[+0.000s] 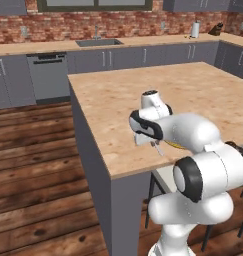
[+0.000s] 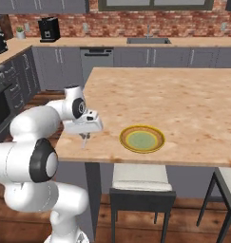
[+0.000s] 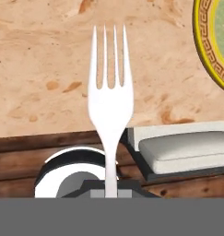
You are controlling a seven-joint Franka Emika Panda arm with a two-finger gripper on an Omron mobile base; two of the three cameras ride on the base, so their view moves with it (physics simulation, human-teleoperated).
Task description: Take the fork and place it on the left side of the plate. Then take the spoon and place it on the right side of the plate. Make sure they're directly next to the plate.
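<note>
You see a smooth, pale metallic fork (image 3: pixel 109 99) with a soft sheen, a mottled matt wood-look counter (image 3: pixel 44 69), and a glossy glazed plate (image 3: pixel 215 41) with a patterned rim.

The room is a kitchen. The back wall (image 1: pixel 118 22) is red brick. A long counter (image 1: pixel 38 47) runs along it with grey cupboards (image 1: pixel 118 59) under it. A sink (image 1: pixel 98 42) sits in the counter, and a window (image 1: pixel 95 5) is above it. A dishwasher (image 1: pixel 49 75) is set among the cupboards. The floor (image 1: pixel 38 175) is dark brown wood boards. In the middle stands a big island (image 2: pixel 183 104) with a light wood top and grey sides. Stools (image 2: pixel 141 182) with pale seats stand beside it. A black coffee machine (image 2: pixel 49 29) sits on the counter at the left. A dark oven (image 2: pixel 3 107) is on the left side.
</note>
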